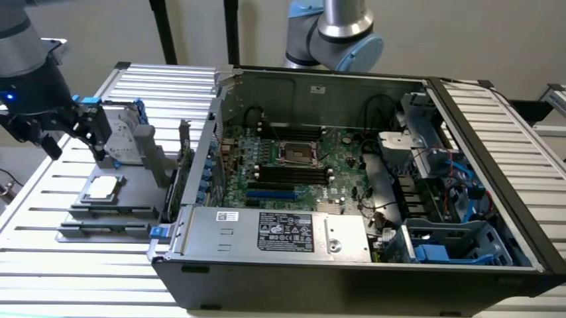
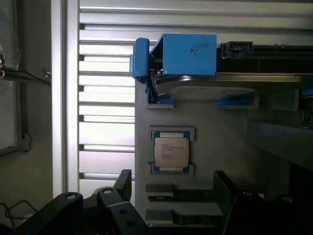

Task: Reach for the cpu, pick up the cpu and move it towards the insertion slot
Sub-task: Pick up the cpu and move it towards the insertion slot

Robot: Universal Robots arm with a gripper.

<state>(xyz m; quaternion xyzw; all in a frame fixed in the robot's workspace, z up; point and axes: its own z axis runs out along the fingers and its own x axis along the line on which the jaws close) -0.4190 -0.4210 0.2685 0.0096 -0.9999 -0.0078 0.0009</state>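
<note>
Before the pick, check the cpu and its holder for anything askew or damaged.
Nothing stands out. The cpu lies flat and square in its grey holder; the insertion slot in the open case shows no visible damage.

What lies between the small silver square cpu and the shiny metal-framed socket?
In the exterior view, the open computer case's grey metal side wall stands between cpu and socket.

A slatted metal table [image 1: 53,271] bears a grey holder [image 1: 124,211] and open computer case [image 1: 265,285].
</note>
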